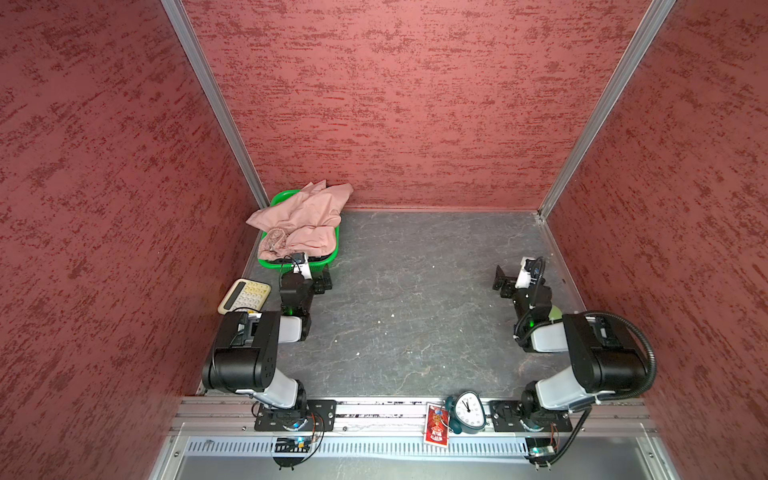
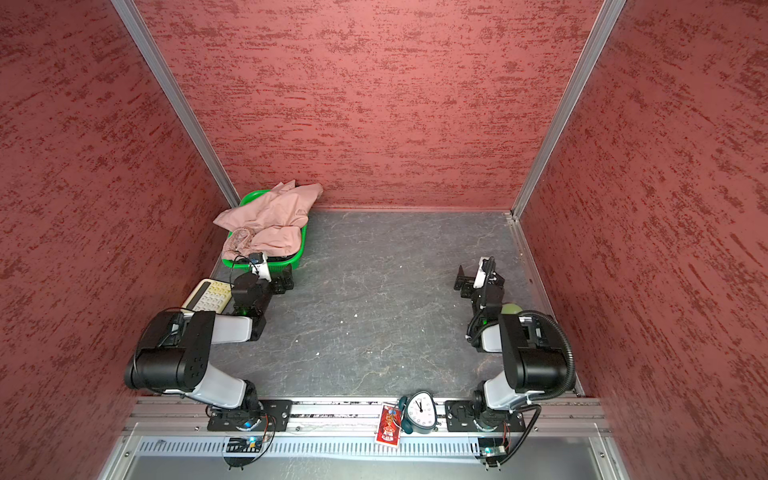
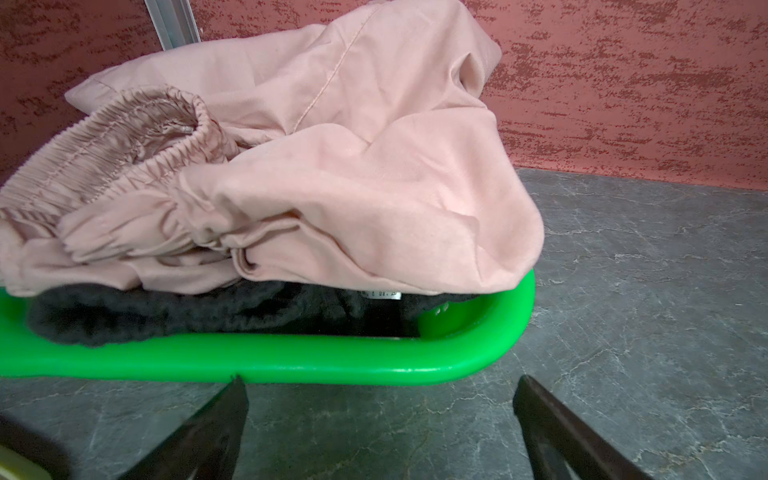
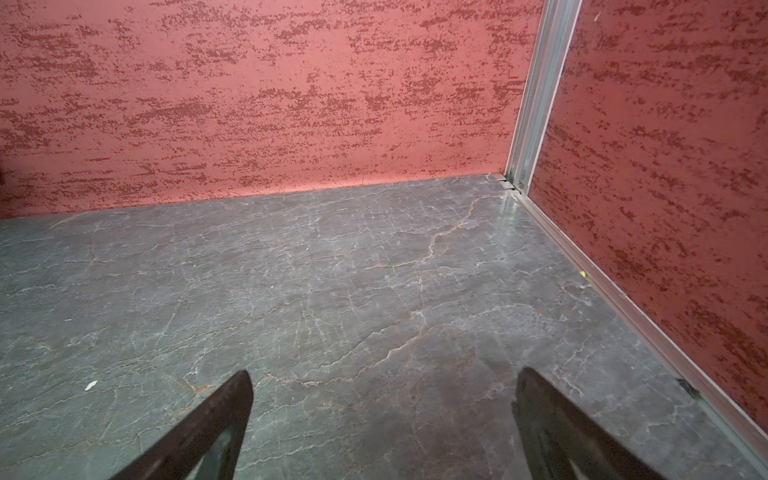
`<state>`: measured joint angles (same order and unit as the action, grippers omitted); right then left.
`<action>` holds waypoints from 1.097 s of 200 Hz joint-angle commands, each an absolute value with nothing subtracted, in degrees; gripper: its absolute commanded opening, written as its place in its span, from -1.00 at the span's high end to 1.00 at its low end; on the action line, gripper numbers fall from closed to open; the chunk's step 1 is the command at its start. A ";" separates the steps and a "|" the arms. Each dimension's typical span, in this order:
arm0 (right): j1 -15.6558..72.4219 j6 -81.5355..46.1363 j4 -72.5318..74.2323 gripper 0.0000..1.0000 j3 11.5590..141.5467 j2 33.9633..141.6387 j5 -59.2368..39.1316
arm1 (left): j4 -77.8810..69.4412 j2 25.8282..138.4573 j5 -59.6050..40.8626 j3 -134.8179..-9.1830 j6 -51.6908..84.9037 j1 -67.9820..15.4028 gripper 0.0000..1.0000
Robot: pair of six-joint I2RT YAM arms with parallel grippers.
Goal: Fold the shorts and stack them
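Filling the green basket (image 3: 291, 361), pink shorts (image 3: 353, 178) lie atop black shorts (image 3: 166, 311)

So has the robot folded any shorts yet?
Nothing is folded yet. The pink shorts lie crumpled on the black shorts, both in the green basket. Nothing is in hand: the left gripper hangs open in front of the basket, the right gripper open above the table. Left to do: take both out, fold, stack.

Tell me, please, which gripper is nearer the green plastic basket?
Left. The left gripper hovers just short of the green plastic basket; the right gripper is far across the table.
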<state>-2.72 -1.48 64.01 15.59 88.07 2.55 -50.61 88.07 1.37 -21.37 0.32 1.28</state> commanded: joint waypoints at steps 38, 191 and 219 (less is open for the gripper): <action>-3.00 -1.12 64.67 -0.98 16.68 88.42 1.76 | -51.51 87.89 0.63 -21.62 0.00 1.32 -0.99; -1.65 -6.16 27.52 -0.90 31.55 70.52 -8.61 | 5.56 68.52 10.58 -51.93 3.00 -5.96 -0.99; 2.02 -6.56 19.32 -0.90 35.52 69.15 -14.82 | 29.08 81.07 13.79 -76.96 2.47 -6.39 -0.99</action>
